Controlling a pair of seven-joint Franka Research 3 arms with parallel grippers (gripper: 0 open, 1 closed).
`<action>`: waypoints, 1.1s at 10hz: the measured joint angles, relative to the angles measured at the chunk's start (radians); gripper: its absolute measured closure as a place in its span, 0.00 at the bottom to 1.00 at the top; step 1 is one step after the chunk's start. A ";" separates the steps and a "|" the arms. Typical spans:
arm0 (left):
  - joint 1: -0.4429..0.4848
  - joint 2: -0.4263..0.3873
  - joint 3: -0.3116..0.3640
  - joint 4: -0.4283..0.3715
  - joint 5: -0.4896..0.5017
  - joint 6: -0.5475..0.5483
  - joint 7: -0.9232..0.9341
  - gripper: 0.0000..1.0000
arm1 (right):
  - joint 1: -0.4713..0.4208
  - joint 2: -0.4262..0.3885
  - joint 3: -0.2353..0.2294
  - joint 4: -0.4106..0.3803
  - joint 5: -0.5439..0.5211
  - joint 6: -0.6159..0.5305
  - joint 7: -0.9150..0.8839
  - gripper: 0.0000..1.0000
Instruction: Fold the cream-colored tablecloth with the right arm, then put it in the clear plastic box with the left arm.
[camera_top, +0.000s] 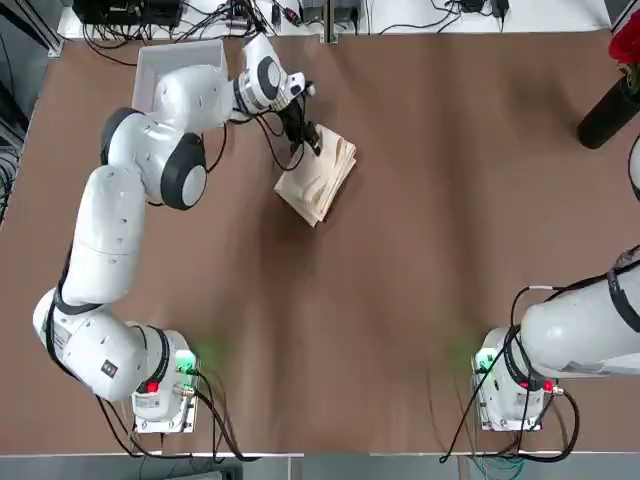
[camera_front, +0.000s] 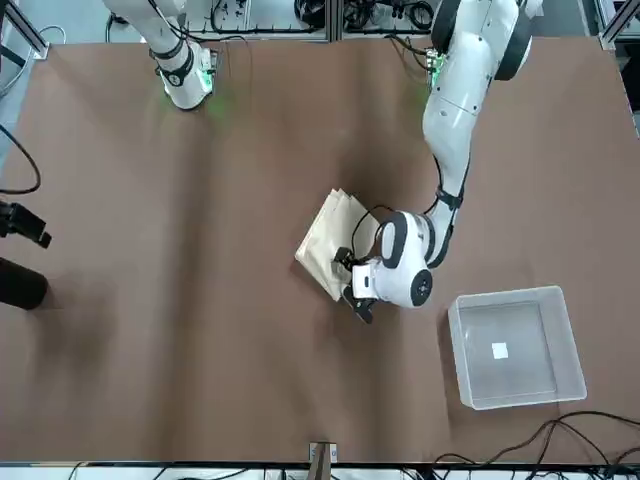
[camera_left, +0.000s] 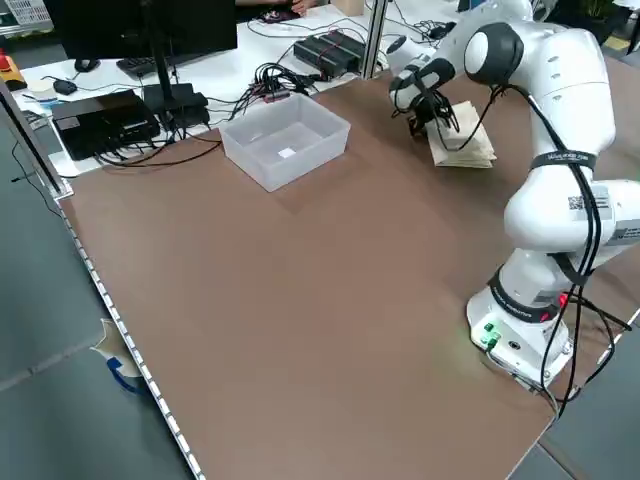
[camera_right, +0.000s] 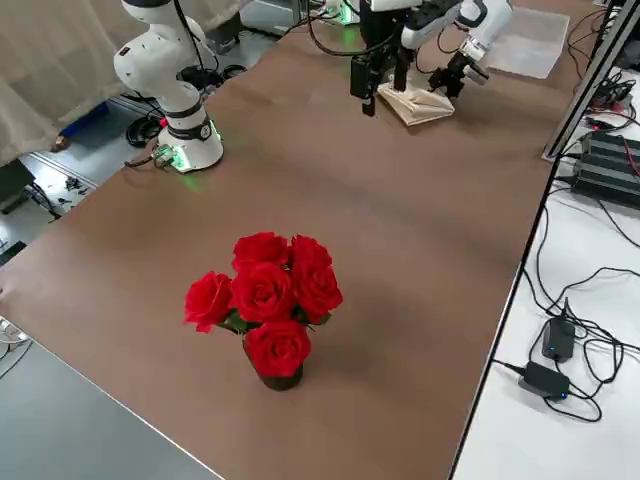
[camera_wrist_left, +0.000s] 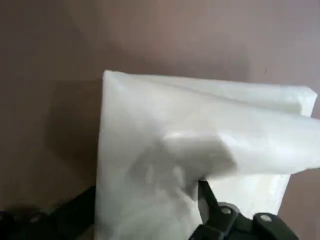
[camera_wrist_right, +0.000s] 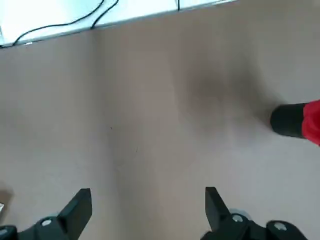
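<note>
The cream-colored tablecloth (camera_top: 325, 175) lies folded in a thick layered rectangle on the brown table, far of centre (camera_front: 325, 240). My left gripper (camera_top: 308, 138) reaches down at the cloth's edge nearest the box. In the left wrist view its black fingers (camera_wrist_left: 212, 212) stand open, one beside and one over the cloth (camera_wrist_left: 200, 130), which fills the gap between them. The clear plastic box (camera_top: 150, 70) stands at the far left corner, holding nothing (camera_front: 460, 350). The right arm is parked at the right. Its gripper (camera_wrist_right: 147, 200) is open over bare table.
A dark vase of red roses (camera_right: 268, 305) stands near the table's far right edge (camera_top: 610, 110). Cables and black electronics (camera_left: 110, 115) lie on the white bench past the far edge. The left arm's elbow (camera_top: 165, 150) hangs over the table beside the box.
</note>
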 joint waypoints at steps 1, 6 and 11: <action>0.000 -0.004 -0.002 -0.010 0.000 -0.001 0.000 0.19 | 0.000 0.000 0.000 0.000 0.000 0.001 0.000 0.00; -0.005 -0.046 -0.003 -0.078 0.010 -0.002 0.006 0.66 | 0.000 0.000 0.000 0.000 0.000 0.002 0.000 0.00; 0.002 -0.094 -0.002 -0.107 0.020 -0.033 0.006 0.84 | 0.000 0.000 0.000 0.001 0.000 0.002 0.000 0.00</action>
